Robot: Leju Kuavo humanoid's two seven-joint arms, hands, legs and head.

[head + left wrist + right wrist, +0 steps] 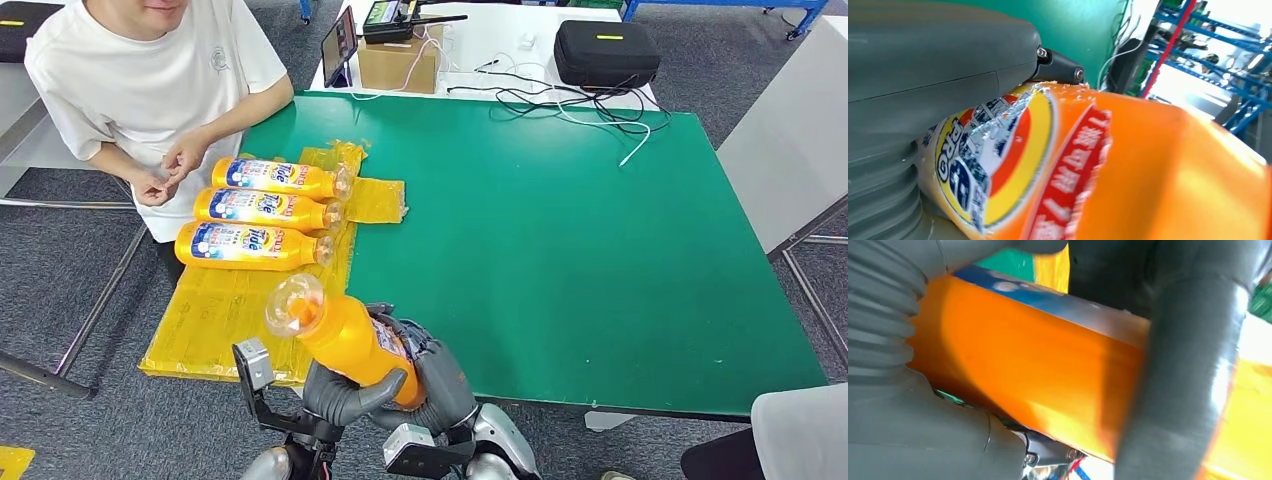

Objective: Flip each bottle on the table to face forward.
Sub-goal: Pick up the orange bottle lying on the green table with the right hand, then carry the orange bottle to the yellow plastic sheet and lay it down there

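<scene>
I've got the fourth bottle (345, 335) lifted off the table btw both hands, cap end tilted up and away from me, above the near edge of the yellow sheet (215, 320). Left hand (345, 395) is wrapped around its lower body, thumb across the front; right hand (440, 375) has its fingers open on the far side — only the left is gripping the bottle. In the left wrist view the label (998, 165) faces that hand's palm side, so I'd judge the flip is mid-way, not finished.

Three other bottles (265, 212) lie side by side on the sheet, labels up, caps pointing right — those look done. Left to do, imo: turn this one label-up and lay it in the row, nearest me. A person (150, 90) sits at the table's far left corner, hands near the top bottle.
</scene>
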